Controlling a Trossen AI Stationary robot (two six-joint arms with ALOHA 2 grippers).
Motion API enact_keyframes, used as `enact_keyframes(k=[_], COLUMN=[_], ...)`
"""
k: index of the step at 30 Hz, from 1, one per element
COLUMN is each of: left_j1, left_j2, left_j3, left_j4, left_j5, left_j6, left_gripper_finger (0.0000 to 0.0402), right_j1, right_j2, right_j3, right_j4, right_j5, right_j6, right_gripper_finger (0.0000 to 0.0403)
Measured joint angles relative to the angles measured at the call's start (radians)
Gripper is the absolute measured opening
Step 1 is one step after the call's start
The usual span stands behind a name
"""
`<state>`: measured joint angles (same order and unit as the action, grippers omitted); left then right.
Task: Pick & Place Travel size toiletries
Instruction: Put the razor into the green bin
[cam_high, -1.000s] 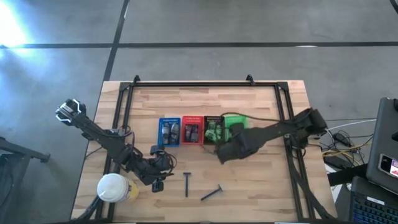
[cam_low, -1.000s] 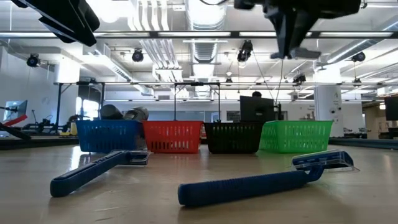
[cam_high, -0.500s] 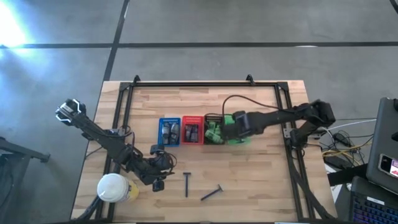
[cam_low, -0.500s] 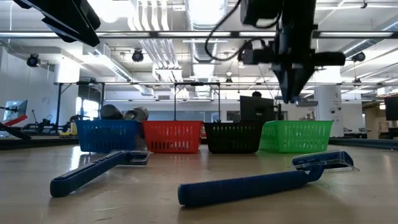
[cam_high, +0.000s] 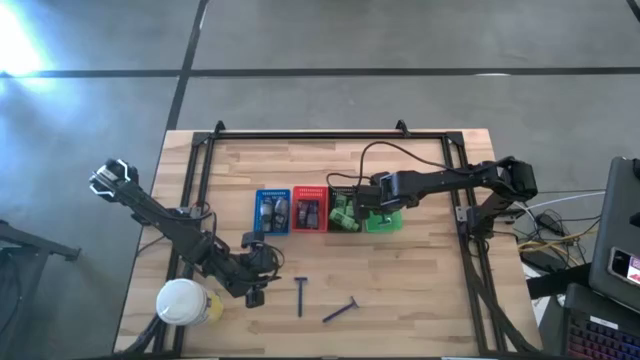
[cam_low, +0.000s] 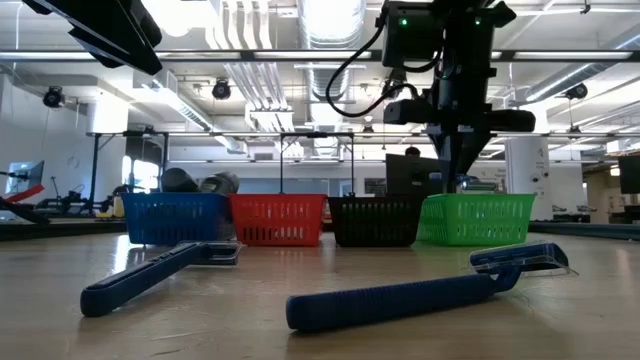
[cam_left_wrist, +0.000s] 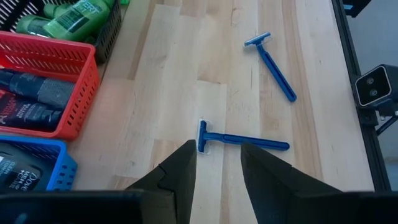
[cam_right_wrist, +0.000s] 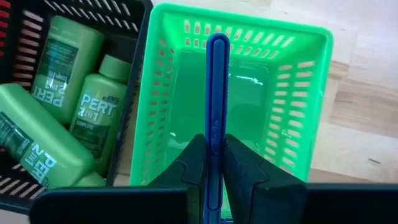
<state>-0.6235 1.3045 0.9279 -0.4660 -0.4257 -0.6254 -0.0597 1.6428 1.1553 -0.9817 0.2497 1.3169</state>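
Note:
My right gripper (cam_right_wrist: 214, 140) hangs over the green basket (cam_right_wrist: 186, 74), shut on a blue razor (cam_right_wrist: 216, 74). The basket's floor shows bare below it. In the black basket (cam_right_wrist: 127, 15) beside it lie green bottles (cam_right_wrist: 93, 112). Dark tubes fill the red basket (cam_left_wrist: 68, 118) and the blue basket (cam_left_wrist: 53, 174). Two more blue razors (cam_high: 301, 294) (cam_high: 340, 311) lie flat on the table near its front edge. My left gripper (cam_left_wrist: 217, 146) is open above the table, just short of the nearer razor (cam_left_wrist: 242, 140). My right gripper pinches the razor's handle (cam_right_wrist: 216, 118) between its two fingers, coming from above and pointing steeply down. The handle lies across the fingers and sticks out past them, toward the table's far edge. The razor is clear of the basket; the gripper hides its head.
The four baskets stand in a row across the table's middle (cam_high: 325, 210). A large white-lidded round container (cam_high: 182, 300) sits at the near left, by the left arm. A black frame (cam_high: 205, 150) runs round the table's far and side edges. Bare wood lies right of the razors.
My right gripper has carried the razor from the table's middle toward the far edge and come down over the green basket, staying shut. My left gripper and the two razors on the table have kept still.

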Motion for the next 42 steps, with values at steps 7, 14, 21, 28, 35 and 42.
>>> enact_keyframes(k=[7,14,21,28,35,42], left_j1=[0.000,0.000,0.002,0.002,0.002,0.002], left_j2=[0.000,0.000,0.000,0.000,0.000,0.000], left_j3=[0.000,0.000,0.000,0.000,0.000,0.000], left_j4=[-0.001,-0.001,-0.001,0.000,0.001,0.005], left_j5=[-0.034,-0.074,-0.074,-0.074,-0.074,-0.074], left_j6=[0.000,0.000,-0.001,-0.002,-0.002,-0.004], left_gripper_finger=[0.0131,0.0131,0.0131,0.0131,0.0131,0.0131], right_j1=[-0.002,-0.011,-0.003,0.052,0.179,0.411], right_j2=[0.000,0.000,0.000,0.000,0.000,0.066], right_j3=[-0.029,-0.098,-0.083,0.013,0.129,0.233], right_j4=[0.040,0.110,0.096,0.045,-0.012,0.093], right_j5=[-0.018,-0.046,-0.049,-0.013,-0.191,-0.194], right_j6=[-0.012,0.029,0.033,0.015,0.225,0.162], right_gripper_finger=[0.0029,0.0065,0.0156,0.0233,0.0266,0.0252])
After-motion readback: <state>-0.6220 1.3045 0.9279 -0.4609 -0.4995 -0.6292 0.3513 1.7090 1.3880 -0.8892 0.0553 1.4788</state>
